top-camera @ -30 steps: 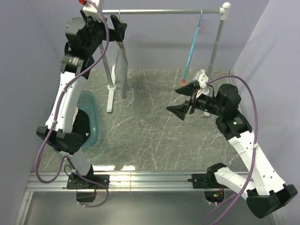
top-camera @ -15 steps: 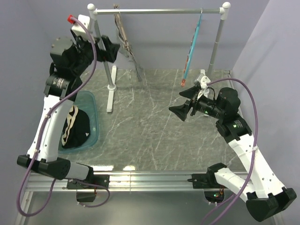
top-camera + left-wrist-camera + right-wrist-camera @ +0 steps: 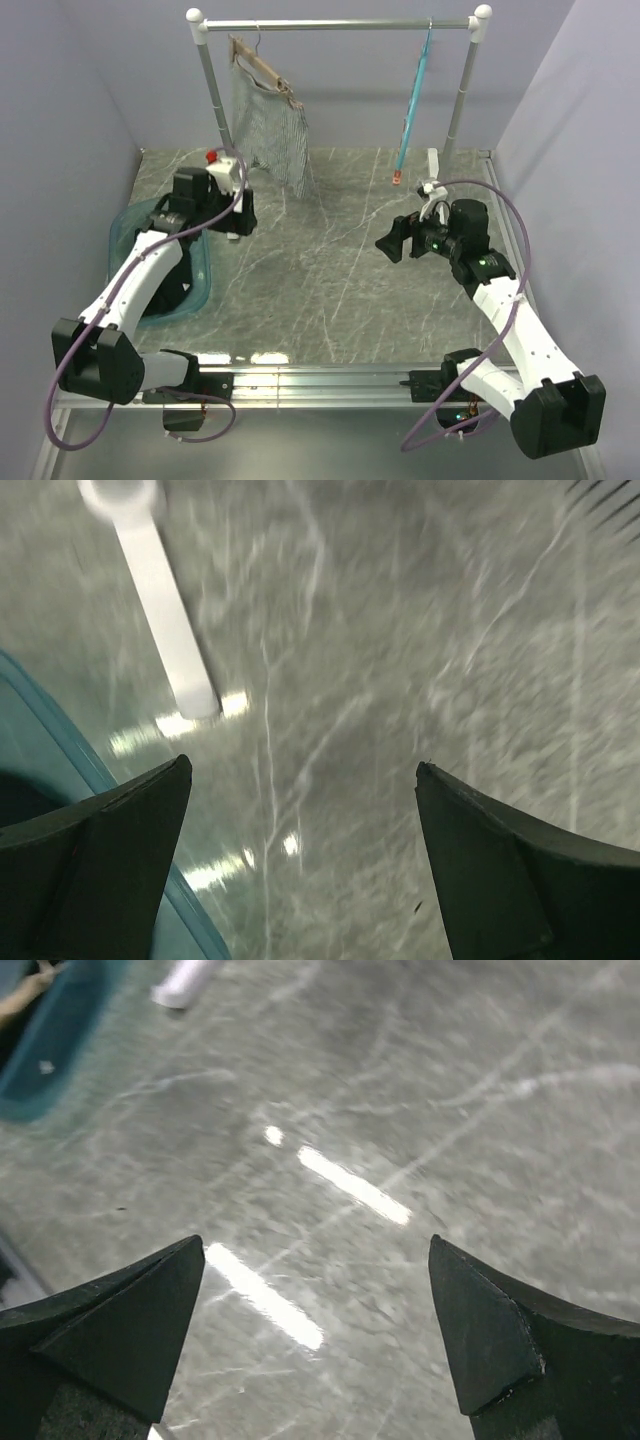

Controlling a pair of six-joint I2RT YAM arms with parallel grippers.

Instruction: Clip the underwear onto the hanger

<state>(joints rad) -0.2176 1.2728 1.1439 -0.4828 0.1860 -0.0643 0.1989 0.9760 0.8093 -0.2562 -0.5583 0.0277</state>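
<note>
The teal bin (image 3: 200, 262) sits at the counter's (image 3: 320, 290) left edge, dark clothes (image 3: 176, 288) inside, mostly hidden under the left arm. The left claw (image 3: 300, 770) hangs spread wide and holding nothing, just beside the bin's rim and the rack's white foot (image 3: 160, 610). The right claw (image 3: 315, 1245), also parted and holding nothing, hovers over the right half; bare marbled counter lies between the two. The underwear (image 3: 272, 128) hangs from the tilted hanger (image 3: 268, 70) on the rod's (image 3: 340, 24) left end, well apart from the blue hanger (image 3: 414, 95) at the right
</note>
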